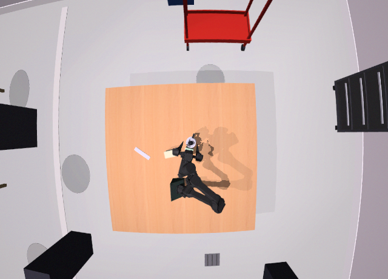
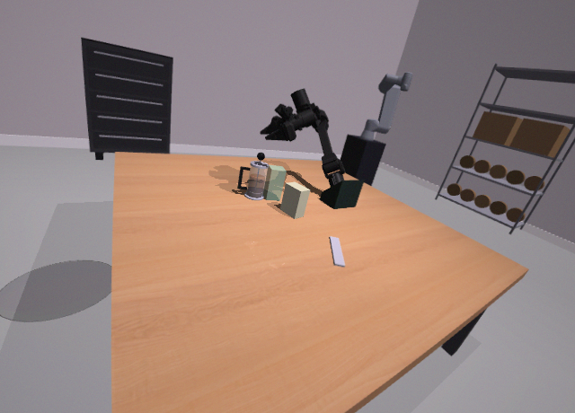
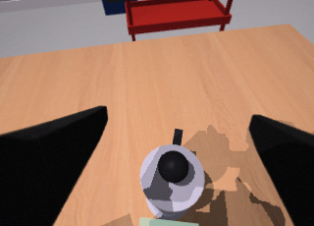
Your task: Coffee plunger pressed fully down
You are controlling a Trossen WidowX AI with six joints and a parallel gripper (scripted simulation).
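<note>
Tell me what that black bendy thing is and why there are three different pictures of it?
That black bendy thing is a robot arm bolted to a wooden table. At its tip is a pincer with two fingers, like a crab's claw.

One picture looks straight down from the ceiling. One looks from the side of the room. The last comes from a tiny camera on the arm's wrist, so the dark shapes at both edges are the fingers.

On the table stands a glass coffee press with a round black knob on top. Beside it are a pale green box, a cream box and a flat white strip.

The pincer is wide open, up above the press, holding nothing.
</note>
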